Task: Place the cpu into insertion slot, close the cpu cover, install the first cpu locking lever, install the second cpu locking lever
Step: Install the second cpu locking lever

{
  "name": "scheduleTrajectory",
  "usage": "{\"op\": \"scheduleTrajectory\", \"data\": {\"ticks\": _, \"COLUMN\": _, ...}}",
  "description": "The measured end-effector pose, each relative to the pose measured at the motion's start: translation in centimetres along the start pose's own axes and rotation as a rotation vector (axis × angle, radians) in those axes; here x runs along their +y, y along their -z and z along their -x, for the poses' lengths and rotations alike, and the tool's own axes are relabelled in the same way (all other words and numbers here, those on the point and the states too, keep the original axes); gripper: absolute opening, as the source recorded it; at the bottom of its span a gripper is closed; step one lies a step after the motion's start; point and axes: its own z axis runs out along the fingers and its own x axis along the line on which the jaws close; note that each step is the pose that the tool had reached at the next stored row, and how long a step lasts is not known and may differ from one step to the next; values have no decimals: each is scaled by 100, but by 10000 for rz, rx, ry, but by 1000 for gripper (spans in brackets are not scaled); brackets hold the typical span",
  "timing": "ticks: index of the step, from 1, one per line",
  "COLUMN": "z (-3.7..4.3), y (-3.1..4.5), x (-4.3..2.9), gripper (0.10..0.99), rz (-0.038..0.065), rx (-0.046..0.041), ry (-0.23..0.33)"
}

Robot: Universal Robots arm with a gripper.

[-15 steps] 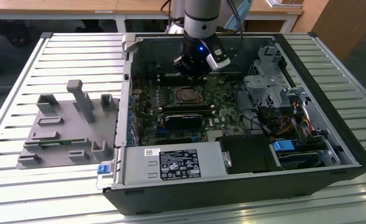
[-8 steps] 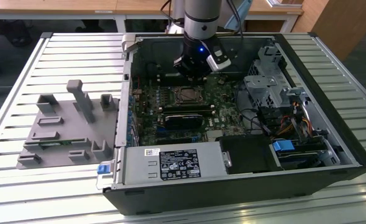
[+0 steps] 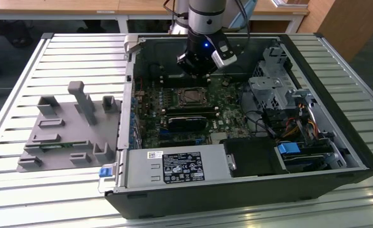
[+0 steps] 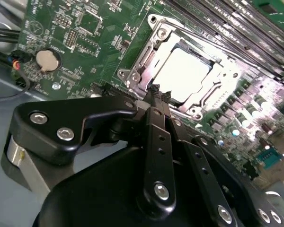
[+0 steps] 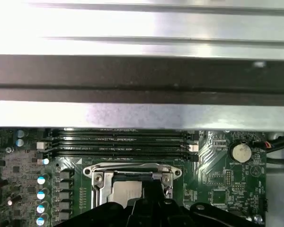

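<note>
Fingers of the gripper look pinched together, empty, at the cpu cover's rim. Close to them the cpu sits in the insertion slot mid-board: light, stiff, fragile. Edges only, I'd say.

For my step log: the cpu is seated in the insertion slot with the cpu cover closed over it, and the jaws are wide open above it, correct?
Not quite: in the second wrist view the gripper has its jaws shut, empty, over the cpu cover. The cpu does sit in the insertion slot under it.

cpu | near part hidden behind pincer | levers' state unclear
</note>
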Motion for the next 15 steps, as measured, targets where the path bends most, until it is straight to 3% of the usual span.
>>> {"op": "scheduleTrajectory", "data": {"ticks": 3, "z": 1, "y": 50, "x": -2, "gripper": 106, "rz": -2, "rx": 1, "ry": 1}}
{"op": "scheduleTrajectory", "data": {"ticks": 6, "z": 1, "y": 52, "x": -34, "gripper": 106, "rz": 1, "rx": 0, "ry": 1}}
{"op": "scheduleTrajectory", "data": {"ticks": 15, "z": 2, "y": 61, "x": -301, "gripper": 106, "rz": -1, "rx": 6, "ry": 0}}
